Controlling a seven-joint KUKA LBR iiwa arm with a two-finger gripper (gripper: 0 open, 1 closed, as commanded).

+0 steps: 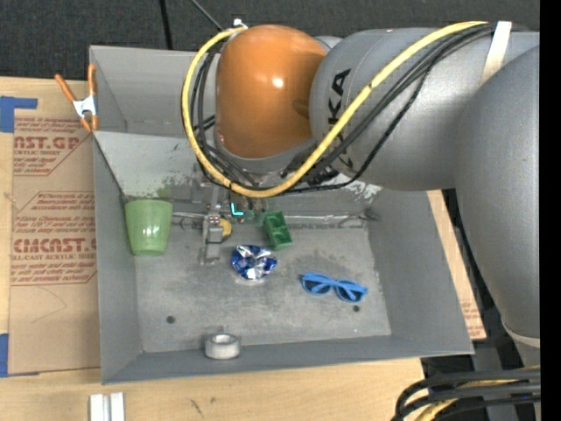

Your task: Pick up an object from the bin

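From my seat the gripper (210, 249) hangs low under the orange cover (263, 90), toward the back left of the grey bin (118, 301), its tip close to the floor. Nothing shows clamped in it, and the wrist and cables shade it so much that I cannot tell whether it is spread or pressed together. A small yellowish spot beside it may be part of the tool, though I would not swear to it.

The nearest piece is the crumpled blue-and-white wrapper (253, 262), near the middle of the floor. It lies just beside the tip, to its right in view and a little toward the front wall, apart from it. It is a rough wad with no clear long axis, so I judge the closing direction matters little. What matters is shifting right and forward until the tip is over it.

A green block (277, 228) sits right of the gripper near the back wall, and a green cup (147, 226) lies to its left. Blue sunglasses (333, 286) and a grey ring (222, 346) are well apart.
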